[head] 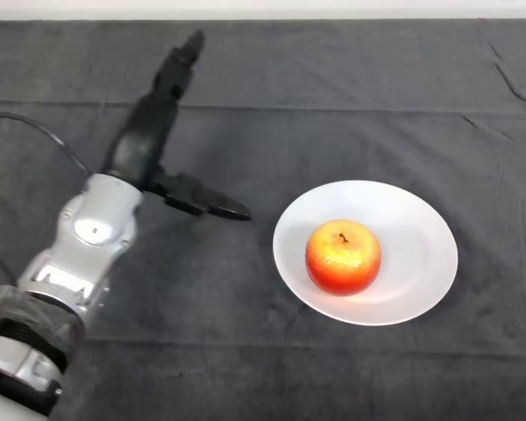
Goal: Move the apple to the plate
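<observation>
A red and yellow apple [343, 256] sits upright on a round white plate [421, 237] at the right of the middle of the table. My left hand [154, 123] is to the left of the plate, apart from it. Its fingers [181, 66] point straight toward the far edge and its thumb [206, 200] sticks out to the right toward the plate. The hand is open and holds nothing.
A dark cloth [272, 114] with a few creases covers the whole table. My silver-grey forearm [83, 241] comes in from the lower left.
</observation>
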